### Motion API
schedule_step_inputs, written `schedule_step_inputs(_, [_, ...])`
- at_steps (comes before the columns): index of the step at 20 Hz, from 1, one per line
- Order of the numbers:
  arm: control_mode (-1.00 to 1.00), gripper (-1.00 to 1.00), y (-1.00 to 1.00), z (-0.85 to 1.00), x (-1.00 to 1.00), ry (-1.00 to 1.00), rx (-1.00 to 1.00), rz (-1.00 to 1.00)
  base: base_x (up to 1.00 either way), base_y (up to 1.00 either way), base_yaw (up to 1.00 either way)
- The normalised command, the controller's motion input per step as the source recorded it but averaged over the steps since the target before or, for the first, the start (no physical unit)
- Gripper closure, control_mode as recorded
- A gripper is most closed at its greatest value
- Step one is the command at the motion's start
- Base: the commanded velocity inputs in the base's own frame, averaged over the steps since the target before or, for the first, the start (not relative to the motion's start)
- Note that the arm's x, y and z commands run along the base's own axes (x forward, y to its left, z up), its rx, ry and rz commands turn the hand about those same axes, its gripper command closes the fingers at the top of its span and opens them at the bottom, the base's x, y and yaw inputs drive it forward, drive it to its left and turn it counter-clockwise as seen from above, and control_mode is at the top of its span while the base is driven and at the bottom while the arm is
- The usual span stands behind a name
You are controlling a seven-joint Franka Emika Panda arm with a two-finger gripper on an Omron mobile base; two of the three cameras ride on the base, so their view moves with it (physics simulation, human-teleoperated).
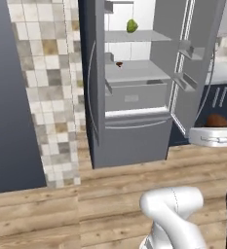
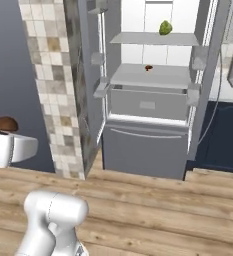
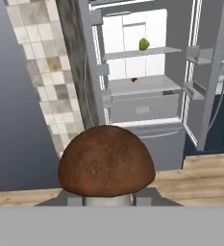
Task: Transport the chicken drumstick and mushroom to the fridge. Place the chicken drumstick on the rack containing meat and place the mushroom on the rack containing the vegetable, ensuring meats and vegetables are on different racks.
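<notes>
The mushroom (image 3: 106, 161) is held in the gripper (image 3: 107, 198), its pale stem pinched low between the finger tips and its brown domed cap standing above them; the same cap is seen at the gripper in the left base view (image 1: 217, 120) and in the right base view (image 2: 5, 123). The mushroom is judged light, soft and easily bruised, with a smooth rounded cap that would slip under a squeeze, so the short stem is taken as the proper hold and only gentle pressure is advised. The fridge (image 3: 147, 125) stands open at about 1 o'clock in the hand view, well apart from the gripper. A green vegetable (image 3: 143, 44) rests on the upper rack (image 3: 137, 53), and a small dark reddish item (image 3: 133, 79), too small to name but presumably the meat, lies on the lower rack (image 3: 142, 85). The upper rack is therefore judged the mushroom's goal. Open room is seen to either side of the vegetable, but the door bins (image 3: 196, 54) at 2 o'clock and the tiled wall (image 3: 41, 81) at 10 o'clock narrow the approach, and the rack's front edge must be cleared from above.
</notes>
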Motion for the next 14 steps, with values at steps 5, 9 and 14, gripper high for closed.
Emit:
schedule_step_inputs(5, [1.00, 1.00, 0.00, 0.00, 0.00, 0.00, 0.00, 0.00, 0.84, -0.47, 0.00])
schedule_step_inputs(9, [1.00, 1.00, 0.00, 0.00, 0.00, 0.00, 0.00, 0.00, 1.00, 0.03, 0.00])
schedule_step_inputs(14, [1.00, 1.00, 0.00, 0.00, 0.00, 0.00, 0.00, 0.00, 0.73, -0.20, 0.00])
